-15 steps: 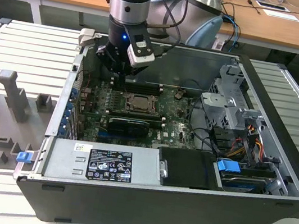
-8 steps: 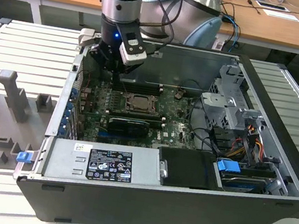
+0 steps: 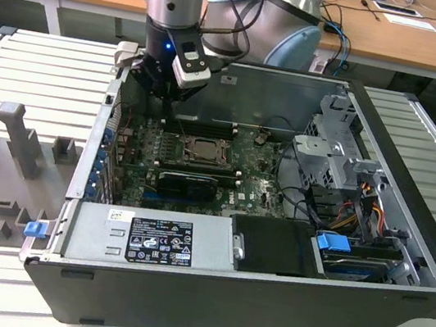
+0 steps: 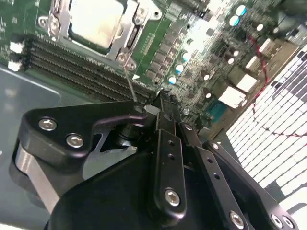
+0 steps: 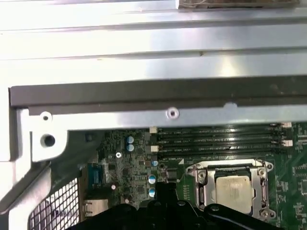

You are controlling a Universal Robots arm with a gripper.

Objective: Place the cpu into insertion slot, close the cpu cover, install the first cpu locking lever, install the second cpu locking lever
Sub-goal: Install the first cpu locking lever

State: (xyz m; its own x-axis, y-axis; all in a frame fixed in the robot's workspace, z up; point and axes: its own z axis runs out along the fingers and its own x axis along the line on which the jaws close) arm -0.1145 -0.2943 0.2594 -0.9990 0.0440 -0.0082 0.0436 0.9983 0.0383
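Note:
The cpu [image 5: 232, 190] lies flat in the insertion slot [image 3: 200, 149] on the green board, its pale metal face also showing in the second wrist view [image 4: 94, 23]. The silvery cpu cover [image 5: 205, 186] lies down around it as a frame [image 4: 125, 34]. A thin wire locking lever [image 4: 128, 79] rises from a socket corner up to the fingertips. My gripper [image 4: 163, 98] hangs beside the socket, toward the case's back corner on the exterior view's left [image 3: 163, 93]. Its black fingers [image 4: 169, 158] meet at the tips, shut; whether they pinch the lever is unclear.
Long black memory slots [image 5: 216, 141] run beside the socket. The open computer case [image 3: 417, 162] walls in the board, with a power supply [image 3: 148, 235] in front, a drive cage [image 3: 340, 154] and cables on the exterior view's right. A grey fixture [image 3: 19, 136] stands outside.

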